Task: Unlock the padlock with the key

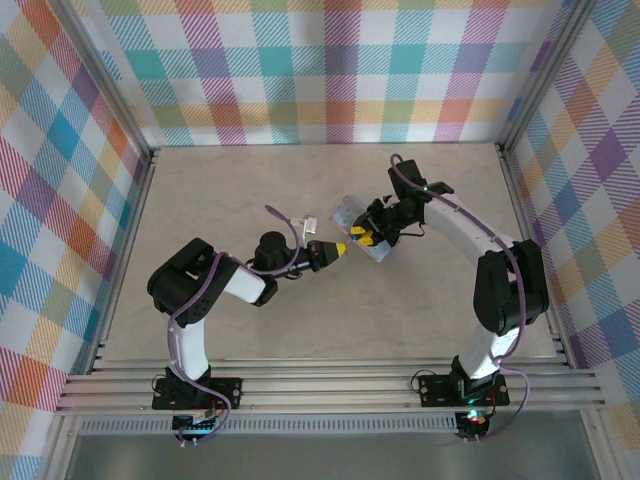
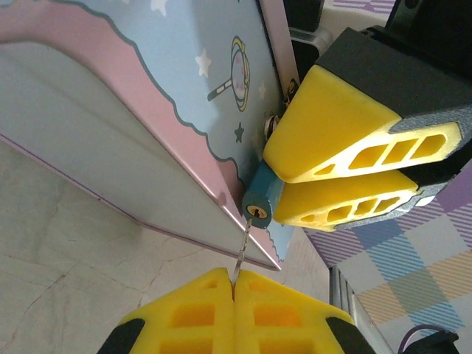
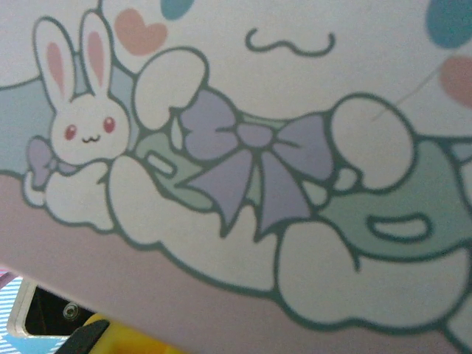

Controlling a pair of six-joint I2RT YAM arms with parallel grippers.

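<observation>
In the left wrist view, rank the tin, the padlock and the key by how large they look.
1. the tin, by far the largest.
2. the padlock, a small blue block at the tin's edge.
3. the key, about as long but a far thinner sliver.

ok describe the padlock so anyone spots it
In the left wrist view, take the pale-blue cartoon tin and follow its pink band to the lower corner. The padlock is the tiny dark-blue block beside the right end effector's yellow fingers; only it has a brass keyhole, facing the key.
</observation>
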